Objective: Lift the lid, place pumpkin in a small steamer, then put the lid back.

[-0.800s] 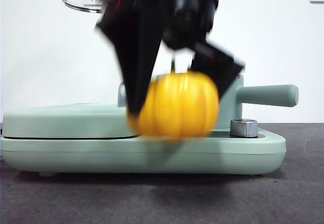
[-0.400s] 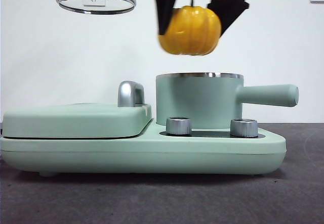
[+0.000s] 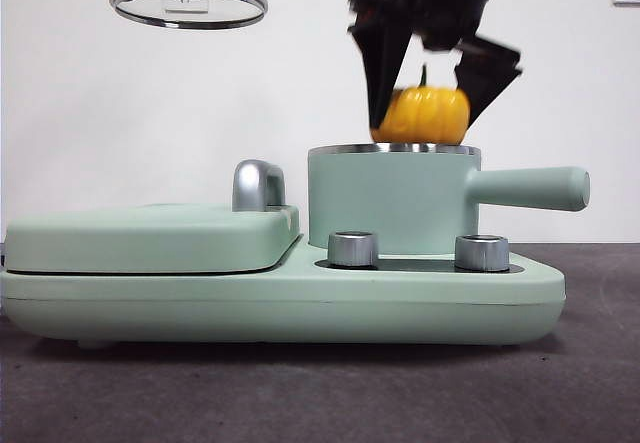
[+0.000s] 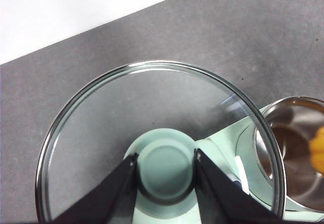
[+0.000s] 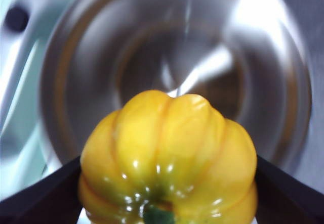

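My right gripper (image 3: 425, 113) is shut on the yellow-orange pumpkin (image 3: 425, 115), which hangs at the steel rim of the small steamer (image 3: 390, 203), its lower part hidden behind that rim. In the right wrist view the pumpkin (image 5: 169, 158) fills the space between the jaws over the shiny open pot (image 5: 177, 67). High at the upper left, the glass lid (image 3: 188, 3) is held level in the air. My left gripper (image 4: 166, 171) is shut on the lid's mint-green knob (image 4: 166, 168). The steamer's open mouth (image 4: 296, 150) shows beside the lid.
The steamer stands on a wide mint-green appliance base (image 3: 280, 293) with two silver knobs (image 3: 352, 249) in front. A flat mint-green cover (image 3: 150, 235) with a steel handle (image 3: 258, 185) lies on its left half. The steamer's long handle (image 3: 530, 188) points right. The table (image 3: 320, 393) is dark grey.
The right gripper has carried the pumpkin up from in front of the base, then back and down to the steamer's rim. The lid stays held high at the left.
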Robot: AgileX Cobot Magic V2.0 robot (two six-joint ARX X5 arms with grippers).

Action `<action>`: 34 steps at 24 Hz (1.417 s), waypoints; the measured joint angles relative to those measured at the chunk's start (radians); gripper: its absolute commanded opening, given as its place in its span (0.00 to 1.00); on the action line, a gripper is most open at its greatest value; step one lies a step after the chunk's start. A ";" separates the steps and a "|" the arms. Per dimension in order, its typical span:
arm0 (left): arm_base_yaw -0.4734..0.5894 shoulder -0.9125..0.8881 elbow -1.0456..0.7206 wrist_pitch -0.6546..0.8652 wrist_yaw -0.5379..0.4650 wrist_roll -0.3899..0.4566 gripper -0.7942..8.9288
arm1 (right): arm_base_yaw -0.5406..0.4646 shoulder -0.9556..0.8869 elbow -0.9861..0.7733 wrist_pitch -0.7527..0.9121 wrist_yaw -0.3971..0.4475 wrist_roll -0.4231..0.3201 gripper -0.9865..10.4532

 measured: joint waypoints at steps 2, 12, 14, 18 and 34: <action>0.000 0.000 -0.001 -0.002 0.000 0.000 0.13 | -0.002 0.021 0.000 0.024 -0.002 -0.005 0.36; 0.000 0.000 -0.007 -0.004 0.000 0.000 0.13 | 0.008 0.138 0.001 0.061 0.008 -0.017 0.36; 0.000 0.000 -0.012 -0.003 0.000 0.000 0.13 | 0.009 0.153 0.001 0.068 0.025 -0.018 0.36; 0.000 0.000 -0.024 -0.005 0.000 0.000 0.13 | 0.015 0.168 0.007 0.063 0.032 -0.023 0.39; 0.002 0.000 -0.029 -0.004 0.000 0.000 0.13 | 0.022 0.192 0.128 -0.086 0.026 -0.024 0.57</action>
